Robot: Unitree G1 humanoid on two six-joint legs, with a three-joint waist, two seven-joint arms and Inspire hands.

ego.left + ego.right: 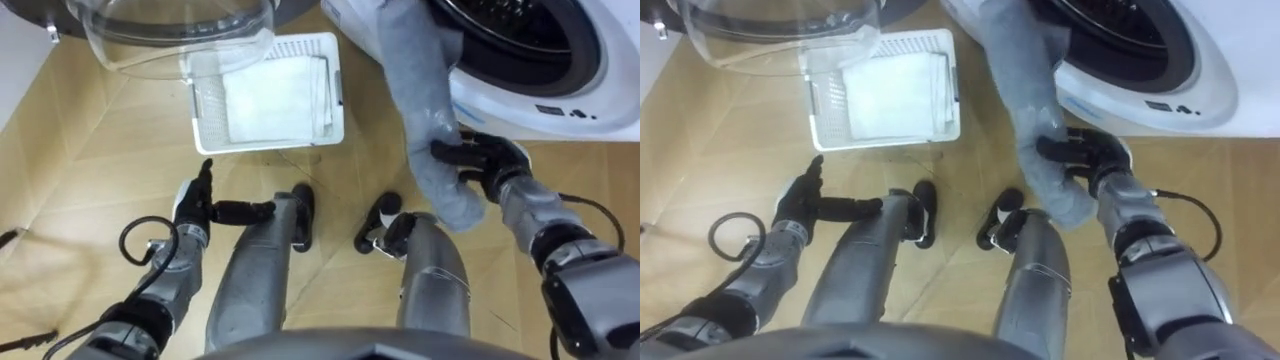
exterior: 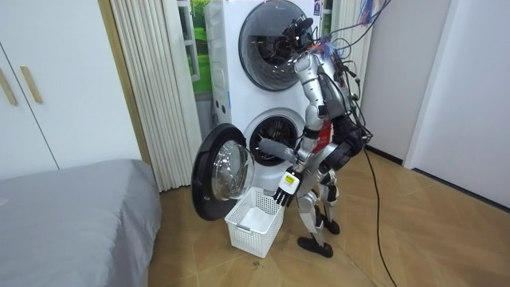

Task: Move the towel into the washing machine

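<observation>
Left eye view, right robot hand [image 1: 485, 160] clutching towel [image 1: 420, 110] hanging from drum [image 1: 520, 30], white cloth [image 1: 270, 95] in basket [image 1: 336, 100]

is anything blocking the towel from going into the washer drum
Nothing visible does. The right robot hand grips the grey towel, whose upper end reaches the drum mouth. The door is swung open to the left and the basket sits aside on the floor.
</observation>
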